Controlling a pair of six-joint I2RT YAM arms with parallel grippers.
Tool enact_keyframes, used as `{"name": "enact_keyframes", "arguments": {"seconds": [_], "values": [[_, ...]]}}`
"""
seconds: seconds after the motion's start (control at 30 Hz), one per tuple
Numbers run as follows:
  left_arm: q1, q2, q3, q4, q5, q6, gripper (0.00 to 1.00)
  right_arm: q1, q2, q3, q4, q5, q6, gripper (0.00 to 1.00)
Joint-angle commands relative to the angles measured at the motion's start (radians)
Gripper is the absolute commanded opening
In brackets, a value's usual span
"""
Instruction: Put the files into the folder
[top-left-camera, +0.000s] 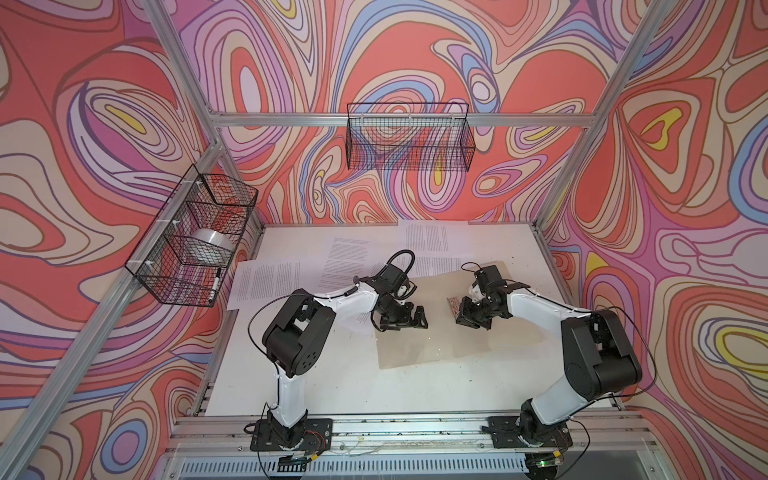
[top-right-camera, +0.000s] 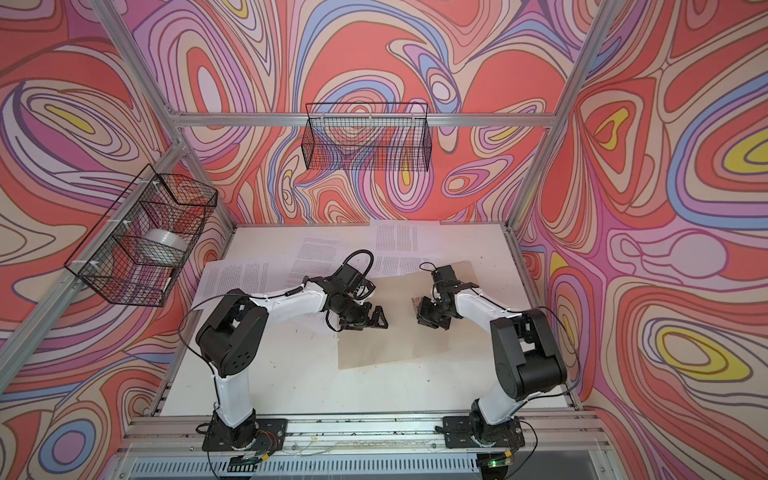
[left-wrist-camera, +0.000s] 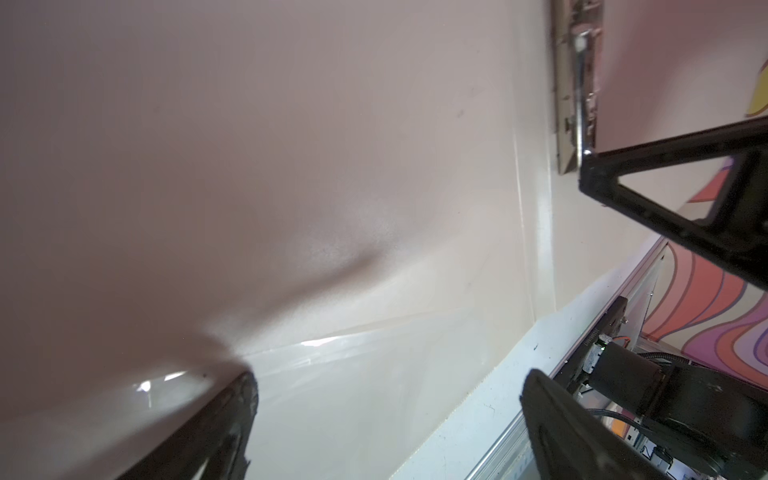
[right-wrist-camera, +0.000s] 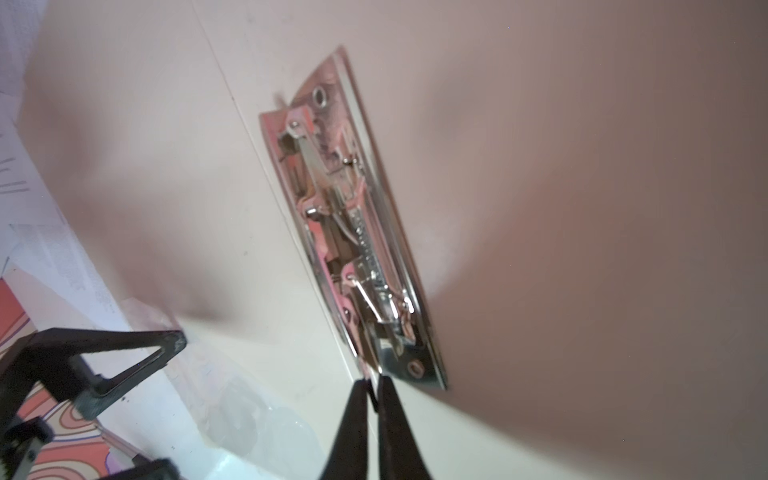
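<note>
The right gripper (right-wrist-camera: 374, 399) has its two thin black fingers nearly together, with only a narrow slit between them. Their tips sit at one end of the metal clip (right-wrist-camera: 353, 232). The view there is blurred, so I cannot tell whether they actually pinch the clip's lever.

The clip is a long chrome plate with a spring and rivets, fixed beside the spine crease of the folder (top-left-camera: 415, 345). The folder lies open on the white table (top-left-camera: 332, 386), its right leaf partly raised. It is smooth tan card with a faint sheen (its near edge looks glossy in the left wrist view).

Across the crease, the left gripper (top-left-camera: 409, 324) is spread wide with nothing between its jaws, low over the folder's left leaf. One fingertip (left-wrist-camera: 243, 395) seems to rest on the surface.

The files (top-left-camera: 266, 282) lie loose on the table beyond and to the left of the folder in both top views. They are thin white sheets, some overlapping, and one meets the folder's far edge. They carry blocks of dense black print, too small to read.

A black wire basket (top-left-camera: 195, 237) hangs on the left wall frame.
</note>
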Motion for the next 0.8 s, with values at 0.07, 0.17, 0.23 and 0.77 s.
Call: {"name": "enact_keyframes", "arguments": {"seconds": [0.07,0.17,0.23,0.77], "values": [[0.005,0.089,-0.07,-0.142,-0.11,0.007,1.0,-0.011,-0.152,0.067,-0.044,-0.03,-0.046,0.61],[0.006,0.08,-0.065,-0.141,-0.102,0.011,1.0,-0.01,-0.184,0.074,-0.1,0.061,-0.074,0.45],[0.005,0.078,-0.062,-0.145,-0.097,0.015,1.0,-0.011,-0.175,0.064,-0.141,0.097,-0.088,0.23],[0.003,0.08,-0.067,-0.135,-0.085,0.016,1.0,-0.01,0.005,-0.037,0.006,0.035,-0.138,0.24]]}}
